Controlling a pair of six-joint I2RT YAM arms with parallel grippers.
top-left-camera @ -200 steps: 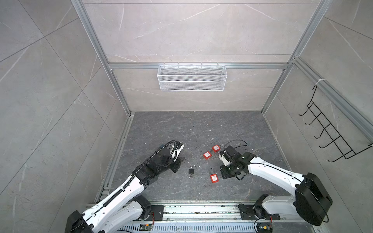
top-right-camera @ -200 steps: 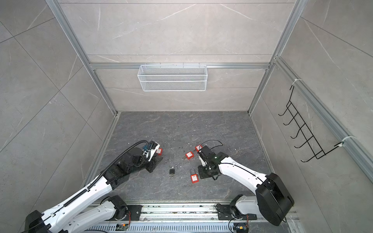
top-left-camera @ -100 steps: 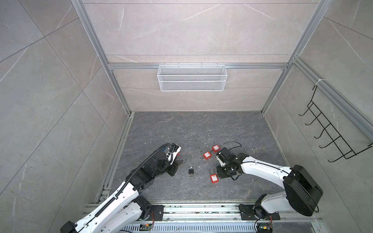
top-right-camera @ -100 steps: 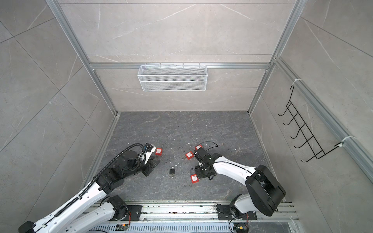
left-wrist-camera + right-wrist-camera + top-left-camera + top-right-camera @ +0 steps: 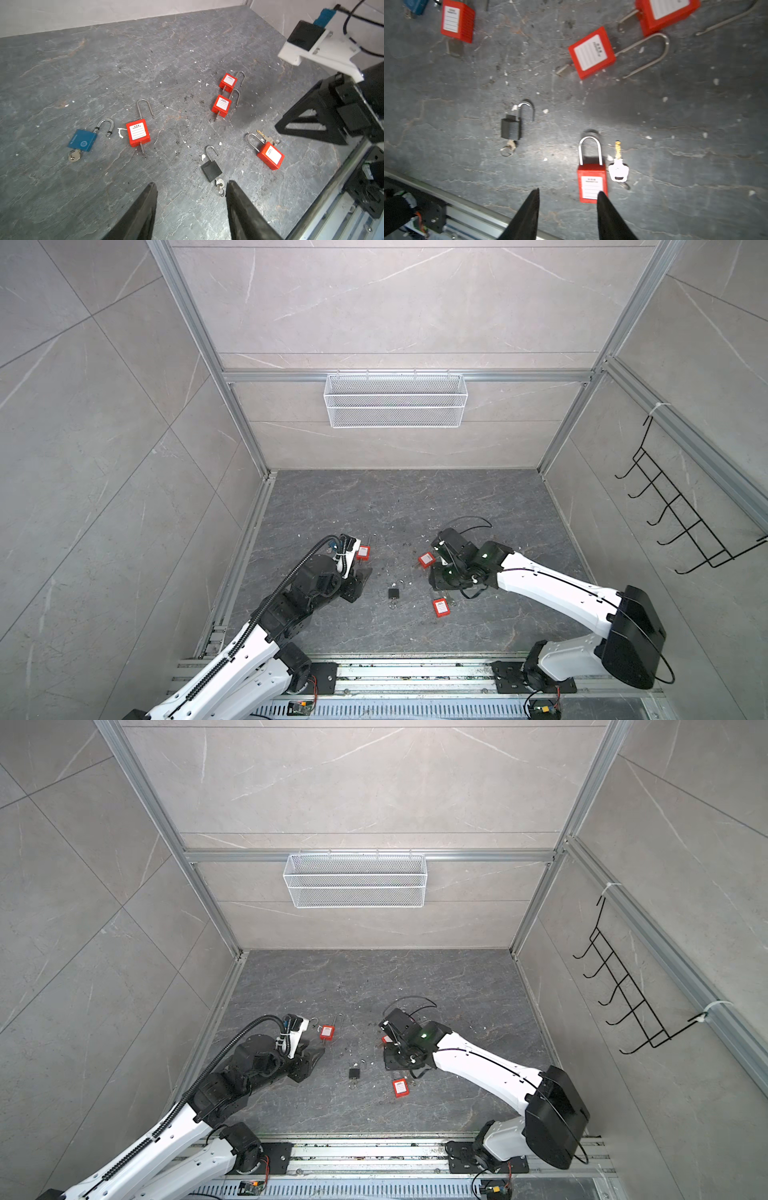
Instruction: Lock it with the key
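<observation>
Walls (image 5: 374,302) are pale grey marbled tile, framed in aluminium profile (image 5: 291,376). Floor (image 5: 374,497) is dark grey and stone-patterned, flecked with pale specks, possibly debris. White wire basket (image 5: 395,406) hangs on rear wall; black hook rack (image 5: 681,497) on side wall.

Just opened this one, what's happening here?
Padlocks lie scattered on the grey floor. Neither arm holds anything: the left gripper and right gripper both hover open. One red padlock lies with its shackle shut, a loose key beside it; the black padlock has its key in.
</observation>
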